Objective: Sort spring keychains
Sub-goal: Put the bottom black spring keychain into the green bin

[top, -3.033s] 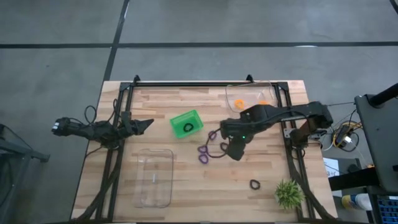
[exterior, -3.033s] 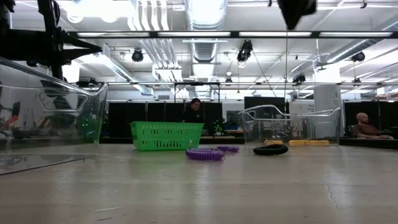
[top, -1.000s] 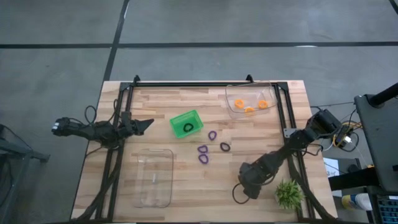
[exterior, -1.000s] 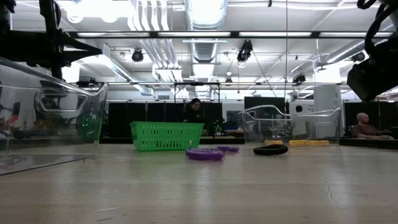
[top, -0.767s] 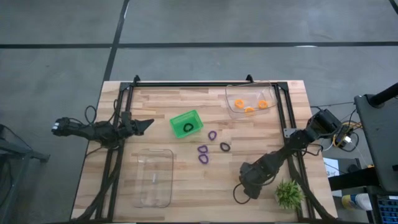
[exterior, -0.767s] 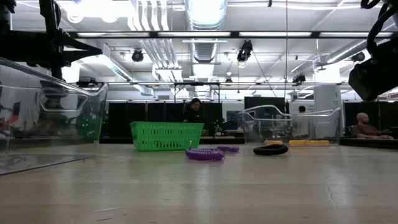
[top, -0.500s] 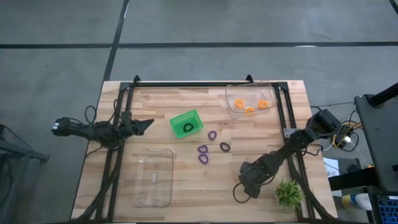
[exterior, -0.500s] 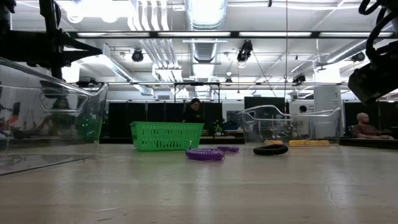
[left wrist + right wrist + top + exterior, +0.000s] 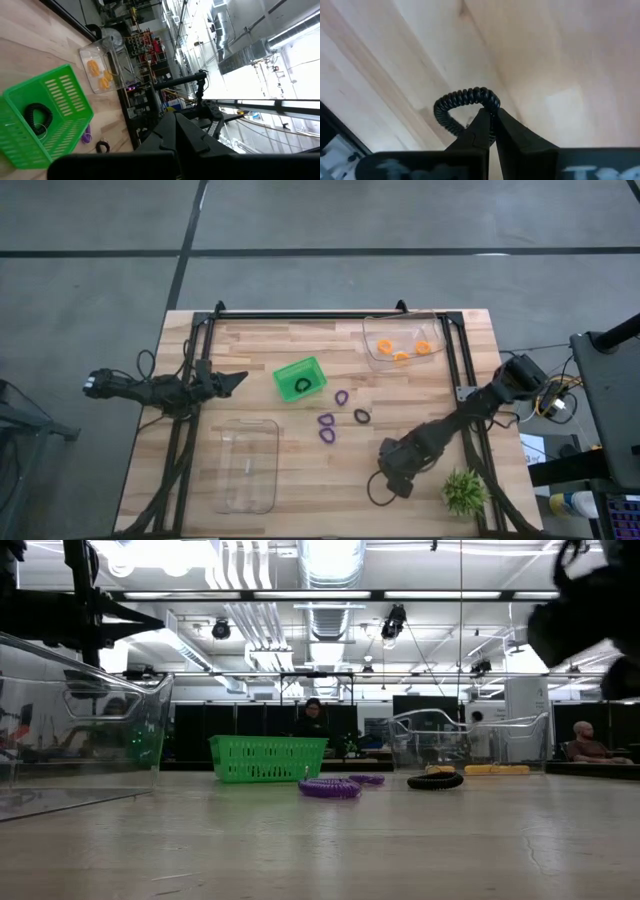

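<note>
From above, the right end effector [image 9: 393, 478] sits low over the bench [image 9: 300, 470] near its front right corner, just beside the small green plant [image 9: 463, 491], and its fingers are closed on a black keychain [image 9: 377, 490] whose loop hangs out toward the front edge. The left end effector [image 9: 236, 379] waits closed above the left side of the bench, pointing at the green bin [image 9: 300, 379], which holds one black keychain [image 9: 303, 385]. Three orange keychains [image 9: 400, 348] lie in the clear tray [image 9: 372, 330] at the back right corner, and an empty-looking clear tray [image 9: 247, 465] stands near the front left. In the middle of the bench lie three purple keychains [image 9: 327, 426] and one more black loop [image 9: 362, 416], all well apart from the right end effector. At bench height, the green bin [image 9: 268, 758] stands far back, with a purple keychain [image 9: 329, 787] and a black keychain [image 9: 435, 780] lying in front of it, while part of the right arm [image 9: 590, 620] shows dark at the upper right. The left wrist view shows the green bin [image 9: 45, 115] with the black coil [image 9: 36, 114] inside and the orange loops [image 9: 100, 75] in their tray beyond. The right wrist view shows the two closed fingers [image 9: 475, 132] pinching the coil of the black keychain [image 9: 462, 102], the loop standing out ahead of the tips above the wood.
</note>
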